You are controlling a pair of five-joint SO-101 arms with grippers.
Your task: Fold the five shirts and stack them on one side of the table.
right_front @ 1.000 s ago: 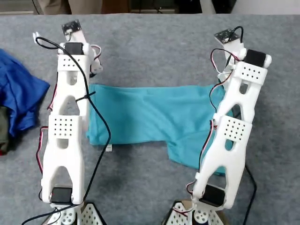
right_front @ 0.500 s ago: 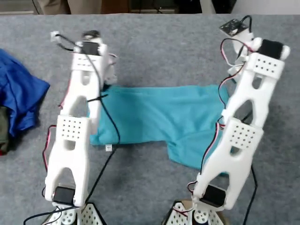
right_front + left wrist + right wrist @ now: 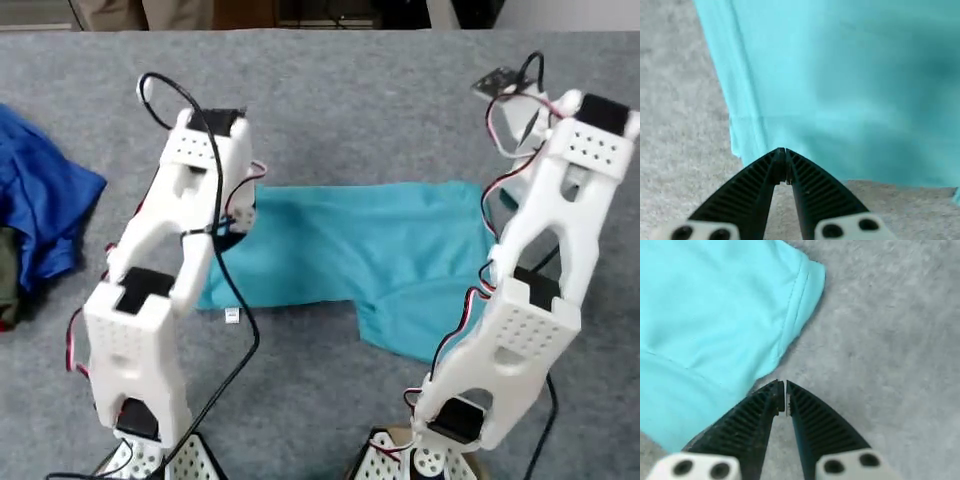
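— Which step is happening now?
— They are folding the teal shirt, which is lying mid-frame. The left gripper and right gripper are hovering at its edges, fingers pressed together, holding nothing.
— Next?
— Probably opening and pinching an edge. The grey table is carrying a blue shirt at far left; the room is showing dark along the top.

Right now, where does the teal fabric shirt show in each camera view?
High view: teal fabric shirt lies flat at table centre, between both arms.
Left wrist view: shirt spreads beyond the shut left gripper, whose tips sit at its hemmed corner.
Right wrist view: shirt lies alongside the shut right gripper, its rounded hem ending on the table.
Shared landmark: grey carpeted tabletop.
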